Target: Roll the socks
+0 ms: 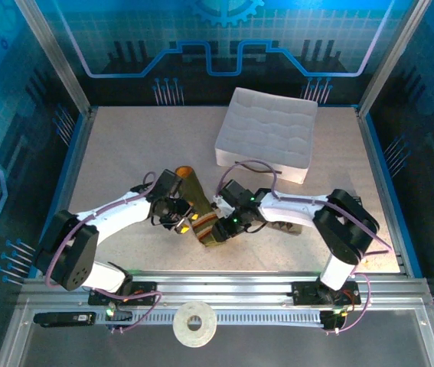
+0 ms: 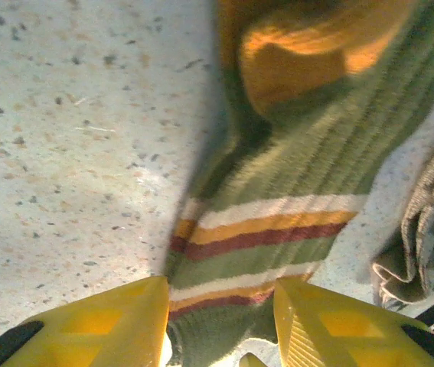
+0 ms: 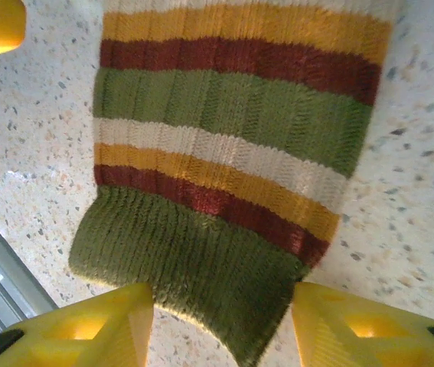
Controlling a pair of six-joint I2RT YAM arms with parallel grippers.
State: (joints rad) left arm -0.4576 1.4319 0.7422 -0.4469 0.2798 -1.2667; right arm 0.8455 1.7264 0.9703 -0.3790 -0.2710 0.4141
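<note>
Flanking the striped cuff of the green sock (image 1: pixel 196 195) with the right hand (image 3: pixel 220 306), fingers apart; moving above the sock's left edge with the left hand (image 2: pixel 220 306), part open.

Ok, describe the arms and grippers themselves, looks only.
The left arm and right arm have white links, black joints and looping lilac cables. The left gripper and right gripper each carry two yellow wedge-shaped fingers with sunken panels and black bases.
</note>
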